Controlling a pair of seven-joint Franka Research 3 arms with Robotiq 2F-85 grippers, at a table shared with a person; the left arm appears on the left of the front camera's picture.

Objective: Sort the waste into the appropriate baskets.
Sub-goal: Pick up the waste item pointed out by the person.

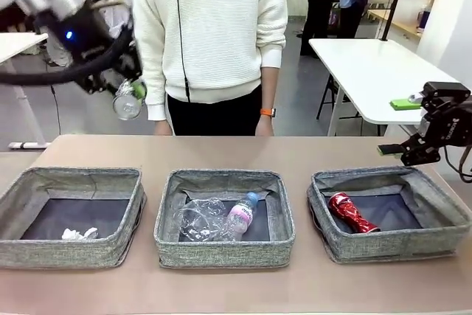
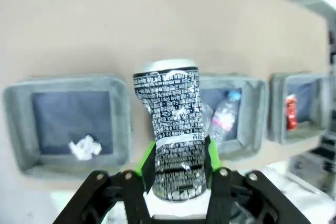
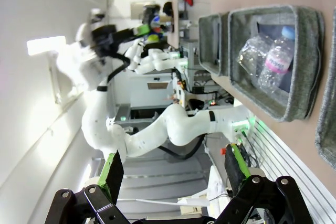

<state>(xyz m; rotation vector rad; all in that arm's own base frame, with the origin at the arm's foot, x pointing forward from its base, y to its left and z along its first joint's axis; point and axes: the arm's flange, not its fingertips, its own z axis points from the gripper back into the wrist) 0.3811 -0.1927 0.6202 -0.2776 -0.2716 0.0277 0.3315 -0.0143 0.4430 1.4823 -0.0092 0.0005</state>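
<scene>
arms: white, rounded, black cables
grippers: black, green pads, silver screws
person: cream knit sweater, orange wristband

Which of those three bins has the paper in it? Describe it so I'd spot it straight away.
Three grey bins sit in a row on the brown table. Take the left bin, at the end under the raised arm holding a can. It alone holds a small crumpled white paper ball; the middle bin has clear plastics, the right a red can.
</scene>
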